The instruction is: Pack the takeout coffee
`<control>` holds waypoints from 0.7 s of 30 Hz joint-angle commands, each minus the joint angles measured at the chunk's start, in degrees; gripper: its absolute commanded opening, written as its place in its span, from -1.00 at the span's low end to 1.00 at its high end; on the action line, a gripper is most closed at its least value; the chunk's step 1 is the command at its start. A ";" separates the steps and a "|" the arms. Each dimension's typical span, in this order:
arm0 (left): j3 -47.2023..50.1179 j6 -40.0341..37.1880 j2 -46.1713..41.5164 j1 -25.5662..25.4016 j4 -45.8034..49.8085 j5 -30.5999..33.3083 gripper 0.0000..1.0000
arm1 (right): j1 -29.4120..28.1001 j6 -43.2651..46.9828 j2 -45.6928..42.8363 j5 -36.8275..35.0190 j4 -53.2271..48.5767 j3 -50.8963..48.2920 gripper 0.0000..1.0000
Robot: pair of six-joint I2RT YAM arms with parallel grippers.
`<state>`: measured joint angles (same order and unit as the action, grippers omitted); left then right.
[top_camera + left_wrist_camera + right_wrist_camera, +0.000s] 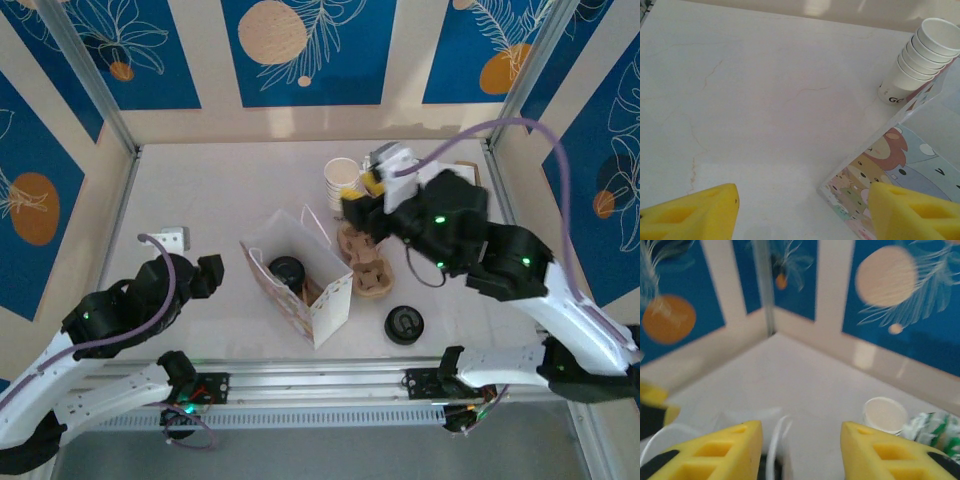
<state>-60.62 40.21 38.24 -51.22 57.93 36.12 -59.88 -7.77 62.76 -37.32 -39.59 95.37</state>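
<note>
The paper bag point(325, 305) stands open in the middle of the table point(220, 190), white inside with cartoon animals printed on its outer wall. The takeout coffee point(287, 270) sits down inside it, its round black lid facing up between the bag's walls. Just off the bag's far right corner is the stack of cream paper cups point(340, 180), lying tilted when seen from the left wrist, rims pointing up and away. Beside the bag's right wall lie some brown cardboard pieces point(365, 268), and a little nearer than those a loose black lid point(404, 324) rests flat on the table, apart from the bag. The right gripper point(352, 210) hangs over the bag's far right corner, next to the cup stack; from its own camera the yellow fingers point(725, 450) stand apart, released, with a thin white bag handle point(776, 440) looping up between them, not pinched. The left gripper point(210, 272) is raised well above the table on the bag's left side, a gap away from it, its jaws spread wide and holding nothing, the printed wall just ahead of its right finger.
</note>
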 commanded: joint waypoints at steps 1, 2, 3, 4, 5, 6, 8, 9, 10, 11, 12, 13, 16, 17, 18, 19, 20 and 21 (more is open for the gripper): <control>-0.39 0.25 -0.71 0.42 0.91 0.92 0.44 | 8.89 -4.33 -2.23 4.93 9.93 -3.78 -0.07; -0.85 0.22 -0.62 0.42 1.08 0.85 0.49 | 12.69 -5.57 -2.29 5.83 9.28 -4.17 -0.06; -1.30 0.22 -0.54 0.42 1.33 0.70 0.52 | 15.43 -6.51 -2.17 6.18 8.60 -4.34 -0.05; -1.91 0.06 -0.38 0.41 1.54 0.23 0.55 | 19.56 -7.33 -1.88 6.49 8.08 -4.55 -0.05; -2.41 -0.17 -0.23 0.41 1.80 -0.19 0.57 | 22.90 -8.04 -1.40 7.07 7.59 -4.67 -0.02; -2.72 -0.36 -0.11 0.41 2.04 -0.55 0.58 | 25.30 -8.79 -0.91 8.15 7.12 -4.69 0.00; -3.25 -0.73 0.33 0.42 2.64 -0.96 0.61 | 32.97 -11.01 0.48 12.24 5.71 -4.64 0.00; -3.49 -0.74 0.58 0.41 3.05 -1.05 0.62 | 36.06 -12.34 1.10 14.29 5.12 -4.61 0.01; -3.80 -0.82 0.86 0.42 3.58 -1.20 0.63 | 39.38 -13.52 1.75 16.83 4.72 -4.78 0.01; -4.09 -0.83 1.09 0.38 4.12 -1.27 0.63 | 42.29 -14.52 2.34 19.30 4.62 -5.13 0.02; -4.09 -0.87 1.26 0.42 4.41 -1.36 0.64 | 44.56 -15.24 3.19 20.88 4.33 -5.43 0.02; -4.13 -1.13 1.29 0.41 4.43 -1.55 0.65 | 46.84 -15.75 4.09 22.42 3.94 -5.53 0.02; -4.23 -1.79 1.48 0.42 4.51 -2.20 0.68 | 52.49 -15.59 6.67 26.45 3.98 -5.93 0.04; -4.32 -1.77 1.58 0.42 4.62 -2.28 0.69 | 54.44 -15.97 7.68 27.11 3.51 -5.56 0.05; -4.52 -1.75 1.66 0.42 4.79 -2.28 0.70 | 56.19 -16.20 8.54 27.77 3.35 -5.35 0.06; -4.66 -1.74 1.75 0.42 4.99 -2.20 0.70 | 58.20 -16.46 9.45 28.88 3.38 -5.29 0.07; -4.61 -1.64 1.75 0.37 5.09 -2.11 0.70 | 60.14 -16.86 10.54 30.14 3.34 -5.20 0.08; -4.49 -1.55 1.75 0.41 5.13 -1.97 0.70 | 61.67 -17.14 11.47 31.10 3.30 -5.13 0.09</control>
<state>-63.53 39.90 39.94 -51.22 61.30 34.50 -1.80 -22.81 72.73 -11.84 -35.83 89.71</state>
